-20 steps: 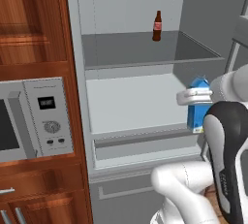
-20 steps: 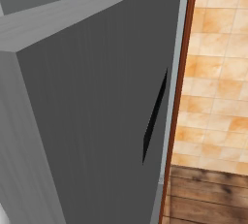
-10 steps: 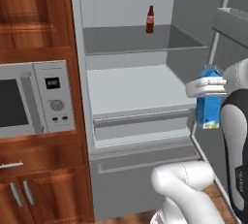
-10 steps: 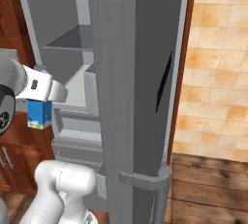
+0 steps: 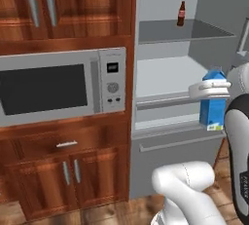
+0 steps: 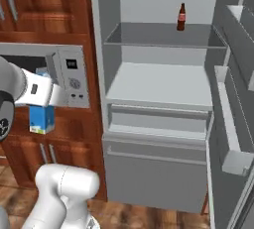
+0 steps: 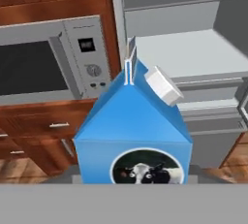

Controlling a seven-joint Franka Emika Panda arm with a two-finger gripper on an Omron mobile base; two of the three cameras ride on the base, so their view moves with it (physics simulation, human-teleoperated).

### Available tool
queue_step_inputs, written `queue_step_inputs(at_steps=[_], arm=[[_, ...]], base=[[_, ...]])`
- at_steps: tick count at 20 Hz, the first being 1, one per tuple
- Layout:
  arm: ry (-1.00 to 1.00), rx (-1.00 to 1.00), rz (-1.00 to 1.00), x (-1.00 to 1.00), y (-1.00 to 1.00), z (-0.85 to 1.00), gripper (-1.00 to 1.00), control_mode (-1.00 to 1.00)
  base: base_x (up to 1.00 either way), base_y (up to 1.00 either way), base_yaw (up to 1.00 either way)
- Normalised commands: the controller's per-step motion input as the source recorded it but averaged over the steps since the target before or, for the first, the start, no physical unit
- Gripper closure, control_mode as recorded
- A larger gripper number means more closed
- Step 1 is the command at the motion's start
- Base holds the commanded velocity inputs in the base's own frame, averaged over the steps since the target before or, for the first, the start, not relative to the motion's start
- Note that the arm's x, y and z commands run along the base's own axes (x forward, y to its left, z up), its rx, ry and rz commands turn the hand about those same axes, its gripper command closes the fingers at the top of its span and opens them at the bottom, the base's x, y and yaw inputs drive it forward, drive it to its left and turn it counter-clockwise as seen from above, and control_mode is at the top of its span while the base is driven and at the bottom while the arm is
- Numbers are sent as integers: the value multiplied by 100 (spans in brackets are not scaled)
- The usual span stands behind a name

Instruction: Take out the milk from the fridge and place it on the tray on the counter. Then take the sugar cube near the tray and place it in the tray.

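So far we have the milk (image 5: 212, 103) clear of the fridge (image 6: 158, 99): the blue carton hangs upright in the air in front of the open fridge, clamped at its upper part by our end effector (image 5: 210, 90), whose pale fingers close on its sides just below the gabled top. Reading the left base view from left to right, we see the wooden cabinet doors (image 5: 73, 5), then the silver microwave (image 5: 63, 85) set into them, then the open fridge with its pale shelves, and last the carton at the right, held off any shelf. A brown bottle (image 6: 182, 17) stands alone near the back of the upper shelf and is not ours to move. In the hand view the carton (image 7: 133, 136) sits close below the camera with its cow label facing us, the microwave and fridge interior beyond. By our judgement the first step is only half done: the carton is out, but it has yet to be carried to the tray and set down, and the sugar cube step has not begun.
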Motion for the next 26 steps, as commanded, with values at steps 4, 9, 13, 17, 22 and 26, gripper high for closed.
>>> queue_step_inputs(at_steps=[4,9,13,17,22,26], arm=[[0,0,0,0,0,0,100,100],[0,0,0,0,0,0,100,100],[0,0,0,0,0,0,100,100],[0,0,0,0,0,0,100,100],[0,0,0,0,0,0,100,100],[0,0,0,0,0,0,100,100]], base=[[0,100,-11],[-32,100,12],[-19,51,82],[-12,23,97],[-1,19,100],[13,23,94]])
